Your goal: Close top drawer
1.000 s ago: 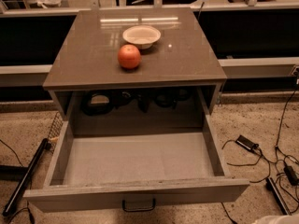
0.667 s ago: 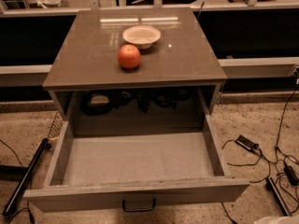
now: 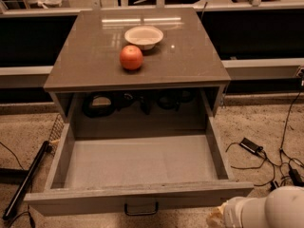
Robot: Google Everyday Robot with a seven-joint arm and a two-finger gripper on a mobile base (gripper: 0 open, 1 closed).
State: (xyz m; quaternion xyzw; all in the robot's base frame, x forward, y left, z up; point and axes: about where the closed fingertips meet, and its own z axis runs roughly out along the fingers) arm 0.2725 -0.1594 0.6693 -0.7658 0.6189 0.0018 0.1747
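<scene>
The top drawer [image 3: 137, 163] stands pulled out, the gripper [image 3: 216, 218] near its front panel's right end, spread or closed I cannot tell.

The top drawer [image 3: 137, 161] is wide and grey-brown with a plain grey inside. It stands pulled far out from under the counter [image 3: 95, 75], level and square to it. A small dark bar handle [image 3: 141, 208] sits at the centre of its front panel. The pincer [image 3: 222, 216] is low in front of the counter, just beside the front panel's right end.
</scene>
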